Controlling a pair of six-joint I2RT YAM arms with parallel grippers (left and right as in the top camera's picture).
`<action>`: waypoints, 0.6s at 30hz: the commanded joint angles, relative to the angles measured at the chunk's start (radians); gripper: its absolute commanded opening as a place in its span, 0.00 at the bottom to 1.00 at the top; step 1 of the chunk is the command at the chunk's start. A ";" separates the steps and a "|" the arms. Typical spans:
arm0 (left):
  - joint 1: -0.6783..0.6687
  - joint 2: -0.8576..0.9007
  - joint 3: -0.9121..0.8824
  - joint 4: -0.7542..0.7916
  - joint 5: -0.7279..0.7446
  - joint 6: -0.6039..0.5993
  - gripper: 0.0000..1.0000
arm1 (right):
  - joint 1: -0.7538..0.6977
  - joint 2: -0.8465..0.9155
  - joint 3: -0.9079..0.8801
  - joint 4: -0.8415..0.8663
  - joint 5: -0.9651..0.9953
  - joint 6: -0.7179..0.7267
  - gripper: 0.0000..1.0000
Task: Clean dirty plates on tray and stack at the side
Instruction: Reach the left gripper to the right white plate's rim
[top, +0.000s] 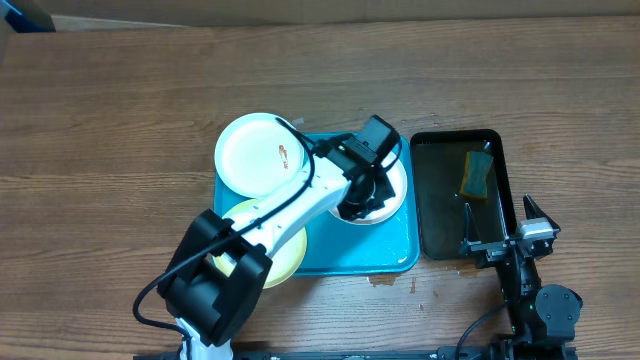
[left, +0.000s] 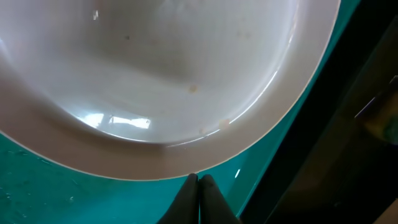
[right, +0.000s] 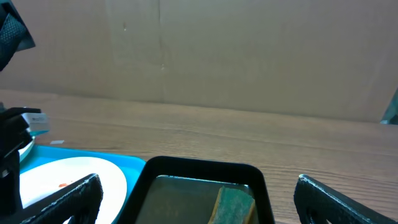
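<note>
On the turquoise tray (top: 350, 250) lie three plates. A white plate (top: 258, 155) with a small orange smear overhangs the tray's far left corner. A pale yellow plate (top: 285, 255) lies at the near left, partly under my left arm. Another white plate (top: 397, 185) sits at the tray's right side. My left gripper (top: 358, 203) hangs over that right plate. In the left wrist view its fingers (left: 199, 182) are pressed shut with nothing between them, tips at the rim of the plate (left: 155, 81), above the tray (left: 93, 199). My right gripper (top: 505, 238) stands open, holding nothing.
A black tray (top: 430, 200) with shallow water and a green-and-yellow sponge (top: 476, 173) stands right of the turquoise tray. In the right wrist view the sponge (right: 235, 204) lies ahead, between the wide-spread fingers (right: 348, 199). Bare wooden table lies to the left and behind.
</note>
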 joint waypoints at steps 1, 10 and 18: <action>0.006 -0.030 0.022 0.005 -0.039 -0.093 0.04 | 0.005 -0.008 -0.011 0.006 -0.005 -0.004 1.00; -0.069 -0.030 0.022 -0.021 -0.206 -0.360 0.44 | 0.005 -0.008 -0.011 0.006 -0.005 -0.004 1.00; -0.121 -0.030 0.022 -0.059 -0.349 -0.389 0.72 | 0.005 -0.008 -0.011 0.006 -0.005 -0.004 1.00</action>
